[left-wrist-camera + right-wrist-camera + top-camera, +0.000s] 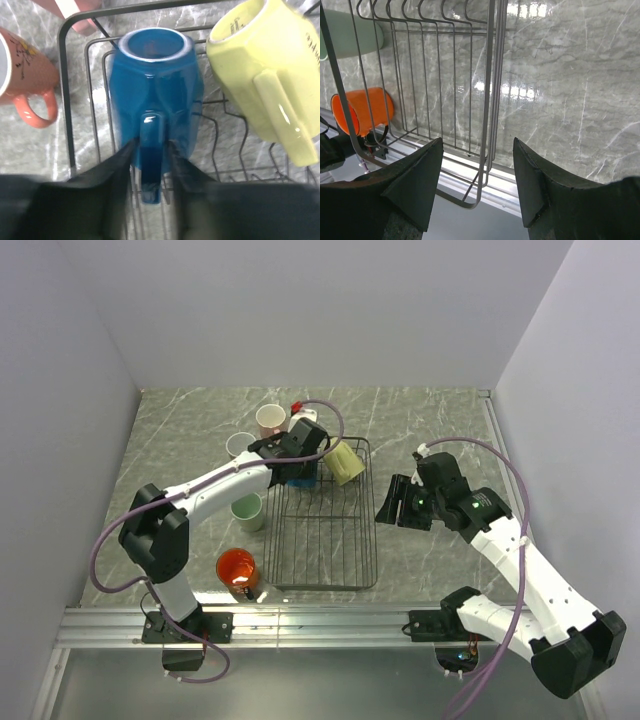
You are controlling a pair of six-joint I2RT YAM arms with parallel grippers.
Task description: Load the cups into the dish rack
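The black wire dish rack (325, 530) lies at the table's middle. My left gripper (297, 478) is at the rack's far left corner, opening around the handle of the blue mug (155, 75), which lies inside the rack with its mouth facing away. The pale yellow mug (343, 462) lies on its side in the rack beside it and also shows in the left wrist view (260, 65). Two pink mugs (270, 420) (240, 445), the mint green mug (247, 510) and the orange mug (237, 567) stand on the table left of the rack. My right gripper (400, 502) is open and empty at the rack's right side.
A small red-topped white piece is part of the left arm. In the right wrist view the rack's right edge wire (490, 75) runs between the open fingers, above the table's near edge rail (320, 620). White walls enclose the table on three sides.
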